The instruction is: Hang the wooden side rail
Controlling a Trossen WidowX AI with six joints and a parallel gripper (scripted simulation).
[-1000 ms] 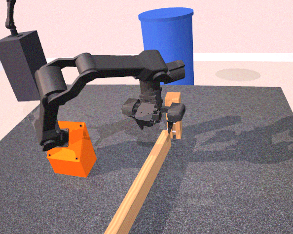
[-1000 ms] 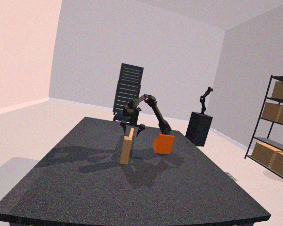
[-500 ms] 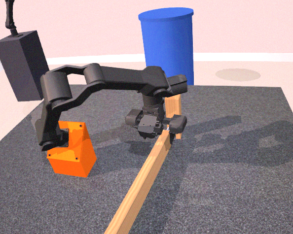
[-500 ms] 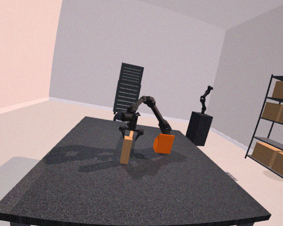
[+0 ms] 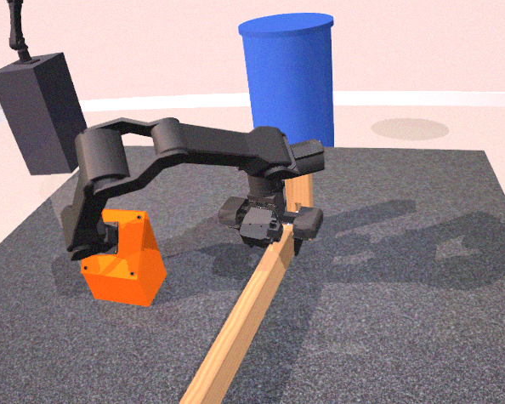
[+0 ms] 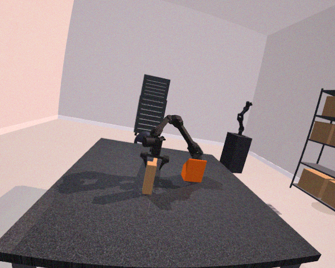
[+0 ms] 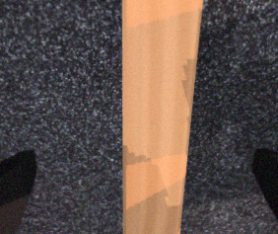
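The wooden side rail [image 5: 248, 314] [image 7: 156, 82] runs from the front of the top view up to the headboard post [image 5: 299, 190] [image 6: 149, 179]. The post stands upright and hides most of the rail in the exterior view. My gripper [image 5: 275, 244] [image 6: 153, 166] [image 7: 147, 159] is open and empty. It points down over the rail near its post end, with one finger on each side of the rail and wide gaps to both. A small steel glint shows at the rail's end; the hooks, the slot and the pins are otherwise hidden.
An orange block [image 5: 117, 287] [image 6: 194, 171] carries my arm's base, to the left of the rail in the top view. A blue barrel [image 5: 291, 80] stands beyond the table. A second arm on a dark pedestal [image 5: 41, 111] [image 6: 236, 151] stands off the table.
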